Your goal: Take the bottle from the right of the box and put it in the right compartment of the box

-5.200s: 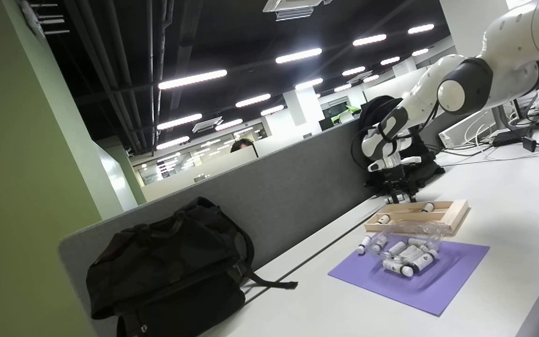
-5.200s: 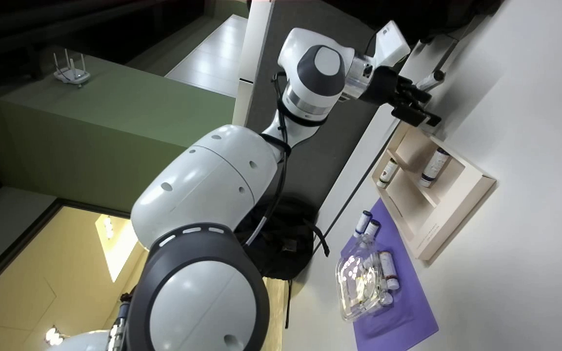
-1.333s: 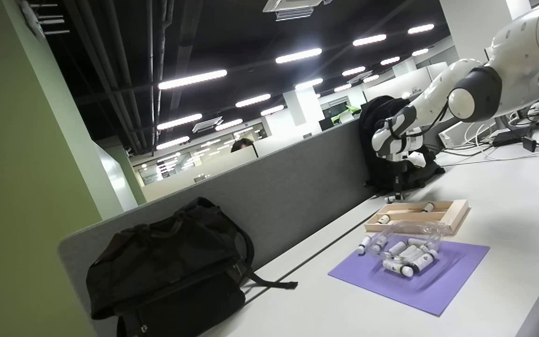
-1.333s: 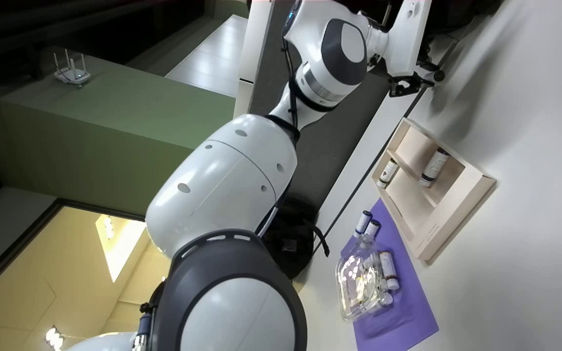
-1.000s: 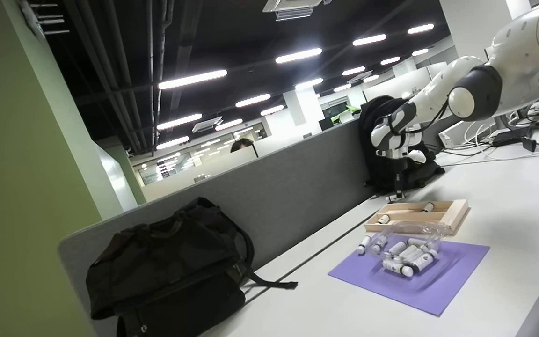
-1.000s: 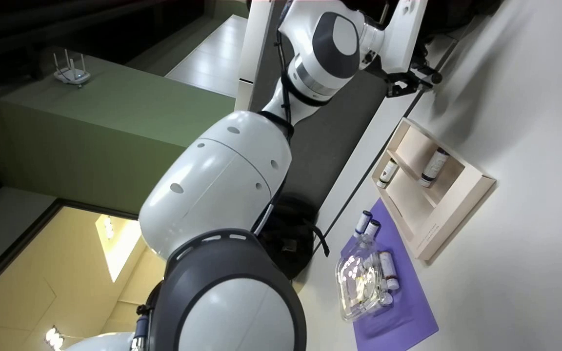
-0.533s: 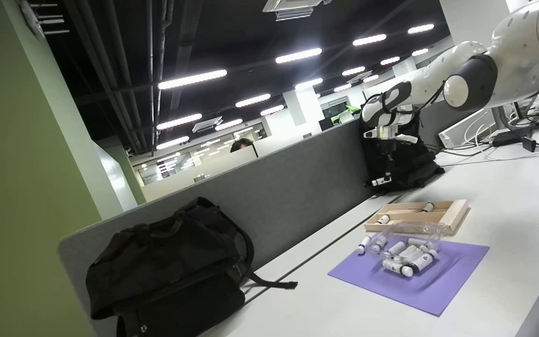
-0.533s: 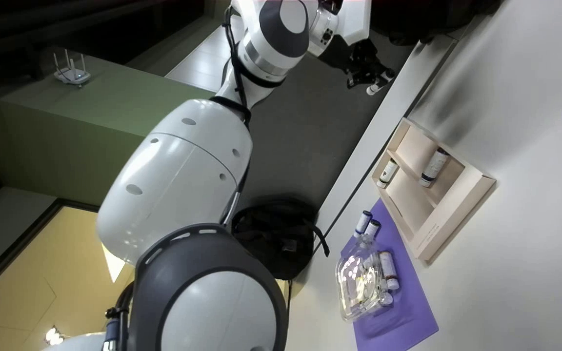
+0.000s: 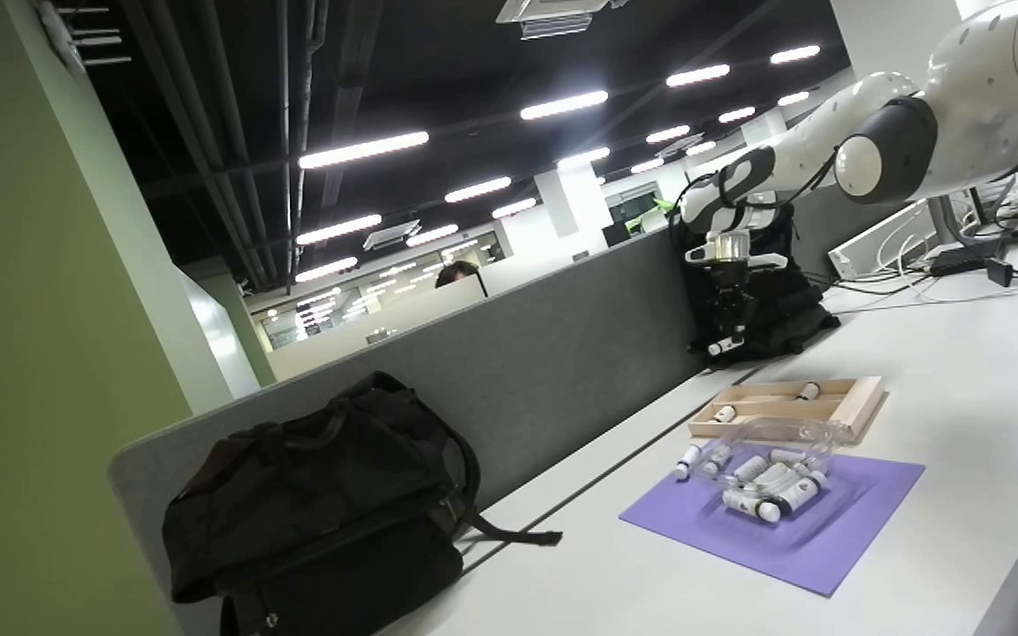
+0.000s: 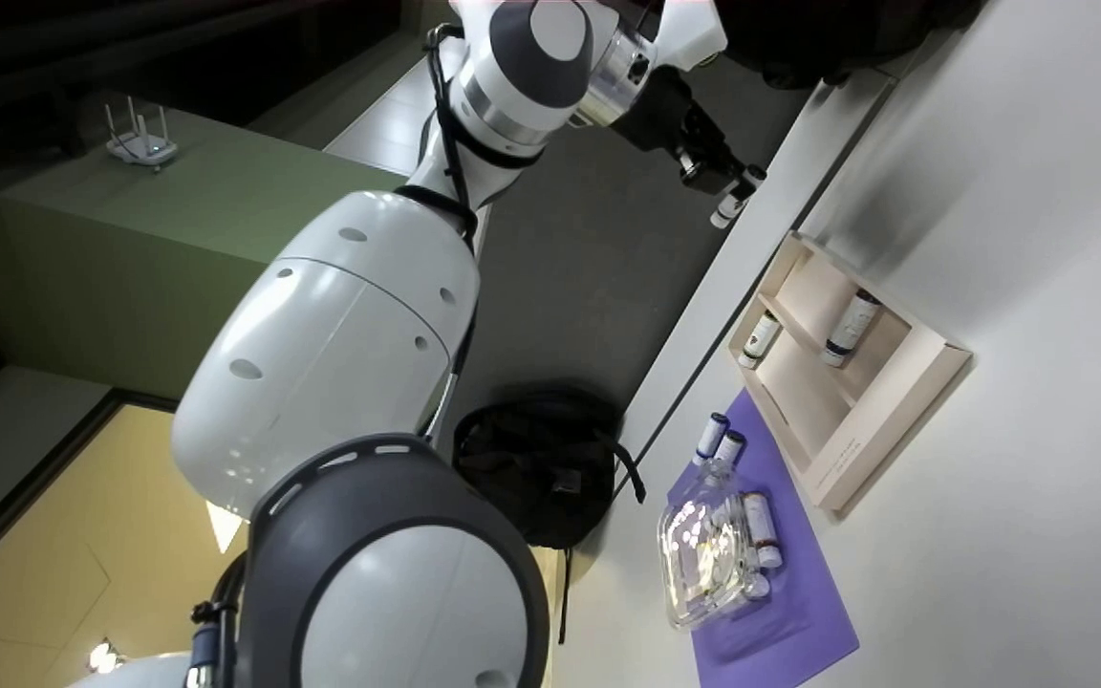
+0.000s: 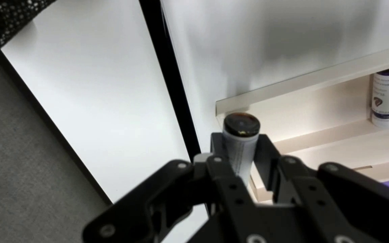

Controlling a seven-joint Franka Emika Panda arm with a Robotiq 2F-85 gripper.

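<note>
My gripper (image 11: 241, 145) is shut on a white-labelled bottle (image 11: 241, 157) with a dark end, pinched between both fingertips. In both exterior views this bottle (image 9: 725, 346) hangs in the air, tilted, near the grey partition and off the end of the box. Below stands the light-wood box (image 10: 895, 411), split by a thin divider (image 10: 804, 341). One compartment holds a larger bottle (image 10: 853, 328), the other a smaller bottle (image 10: 759, 339). The wrist view shows the larger bottle (image 11: 387, 96) inside too, while the held bottle covers the box's near corner there.
Against the box lies a purple mat (image 10: 799, 640) with a clear plastic container (image 9: 796, 430) and several bottles. A grey partition (image 9: 580, 327) runs along the table, with a dark slot (image 11: 171, 71) near it. Black backpacks (image 9: 323, 503) stand against the partition.
A second ago the gripper held the bottle low by the table; since then both have risen and shifted toward the partition. In the last half second the gripper has tilted. The box is unmoved.
</note>
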